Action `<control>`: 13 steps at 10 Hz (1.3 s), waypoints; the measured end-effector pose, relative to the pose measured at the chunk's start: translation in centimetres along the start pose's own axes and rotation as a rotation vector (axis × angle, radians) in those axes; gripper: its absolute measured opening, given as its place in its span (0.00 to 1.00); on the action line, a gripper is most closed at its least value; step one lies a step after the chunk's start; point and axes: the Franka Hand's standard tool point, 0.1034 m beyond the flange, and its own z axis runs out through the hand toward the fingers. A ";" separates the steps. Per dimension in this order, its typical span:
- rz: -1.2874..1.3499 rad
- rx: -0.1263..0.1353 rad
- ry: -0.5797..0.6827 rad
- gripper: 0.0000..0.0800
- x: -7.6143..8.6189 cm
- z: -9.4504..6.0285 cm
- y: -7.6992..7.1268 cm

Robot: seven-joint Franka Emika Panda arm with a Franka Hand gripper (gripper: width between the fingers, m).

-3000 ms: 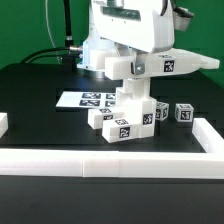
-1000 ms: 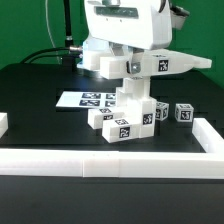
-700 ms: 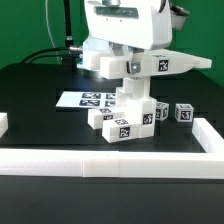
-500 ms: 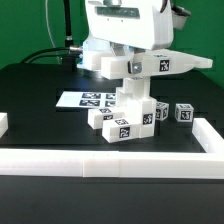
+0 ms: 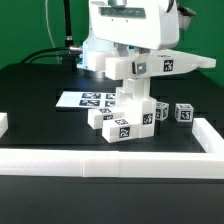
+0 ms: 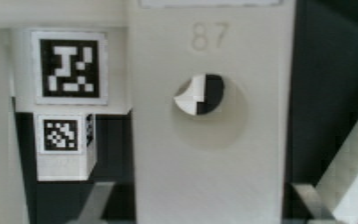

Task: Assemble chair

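Plainly, the chair (image 5: pixel 130 100) stood half built near the middle of the black table (image 5: pixel 30 90), behind the low border wall (image 5: pixel 110 160) and just beside the marker board (image 5: pixel 85 100), with two loose cubes (image 5: pixel 183 113) lying apart on the exterior view's right. The gripper (image 5: pixel 127 52) sat directly over the stack, its jaws drawn narrow and, as far as could be judged, pinched on the tagged block (image 5: pixel 138 67), from which a flat slab (image 5: pixel 190 61) reached toward the exterior view's right. The fingertips themselves were hidden. The wrist view showed a broad white face with a round hole close below the camera. The step looked like seating this upper piece onto the post (image 5: pixel 130 97). Doing it well called for keeping the wrist square over the post and pressing or turning without side load, since the overhanging slab could lever the unclamped base (image 5: pixel 122 126) sideways. The grip should be let go only once the joint sat flush.
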 end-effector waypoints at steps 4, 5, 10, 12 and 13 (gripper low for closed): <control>0.000 0.000 0.000 0.36 0.0 0.0 0.0; -0.002 0.000 0.000 0.36 0.0 0.0 0.0; -0.028 -0.001 0.003 0.36 0.7 -0.1 0.6; -0.028 -0.002 0.002 0.36 0.6 -0.1 0.7; -0.029 -0.002 0.002 0.36 0.6 -0.1 0.6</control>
